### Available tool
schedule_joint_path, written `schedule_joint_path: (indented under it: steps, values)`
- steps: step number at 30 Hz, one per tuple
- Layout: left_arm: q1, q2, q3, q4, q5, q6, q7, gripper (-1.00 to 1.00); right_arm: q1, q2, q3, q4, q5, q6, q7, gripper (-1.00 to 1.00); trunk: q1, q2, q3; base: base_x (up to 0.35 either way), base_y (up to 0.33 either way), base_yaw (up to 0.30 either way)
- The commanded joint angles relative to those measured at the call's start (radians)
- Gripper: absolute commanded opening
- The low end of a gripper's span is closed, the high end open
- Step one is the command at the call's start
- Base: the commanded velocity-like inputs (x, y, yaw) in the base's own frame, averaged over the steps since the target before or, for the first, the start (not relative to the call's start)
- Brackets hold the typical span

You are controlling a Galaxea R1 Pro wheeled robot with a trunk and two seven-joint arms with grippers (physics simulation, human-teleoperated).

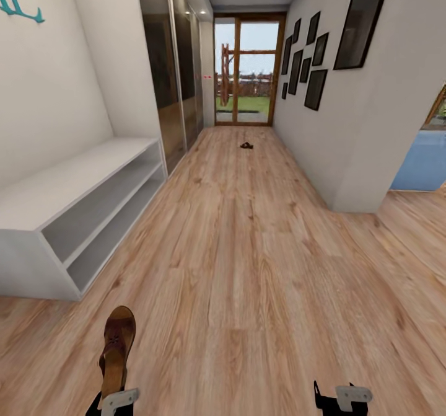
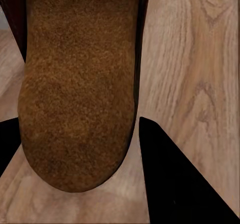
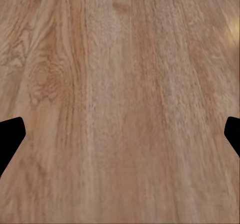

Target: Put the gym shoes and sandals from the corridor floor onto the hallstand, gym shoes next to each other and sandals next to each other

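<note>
One sandal (image 1: 116, 348), clamped in the left hand (image 1: 113, 397), points lengthwise toward the far door (image 1: 246, 72)

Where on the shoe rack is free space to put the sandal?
The hallstand is bare all over: its top along the wall and both open shelf slots. The left pincer holds one sandal; the other sandal lies far down the corridor floor. Nothing crowds the rack.

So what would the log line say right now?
left gripper: holding sandal | right gripper: open | hallstand: no shoes visible | second sandal: corridor floor
</note>
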Motion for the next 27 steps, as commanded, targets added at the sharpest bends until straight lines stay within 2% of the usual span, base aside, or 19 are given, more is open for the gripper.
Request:
schedule_joint_path:
  steps: [1,7,27]
  values:
    - [0.000,0.000,0.000,0.000,-0.003,-0.002,0.002,-1.00,-0.001,0.000,0.002,0.001,0.004,-0.002,-0.006,1.00,0.000,0.000,-0.001,0.339,0.000,-0.156]
    - [-0.001,0.000,0.000,0.000,-0.003,-0.002,0.002,-1.00,-0.001,0.000,0.002,0.001,0.004,-0.002,-0.006,1.00,0.000,0.000,-0.001,0.339,0.000,-0.091]
    - [-0.001,0.000,0.000,0.000,-0.002,-0.002,0.002,-1.00,-0.001,-0.003,0.000,0.001,0.002,-0.002,-0.008,1.00,0.000,0.000,-0.001,0.339,0.000,-0.002]
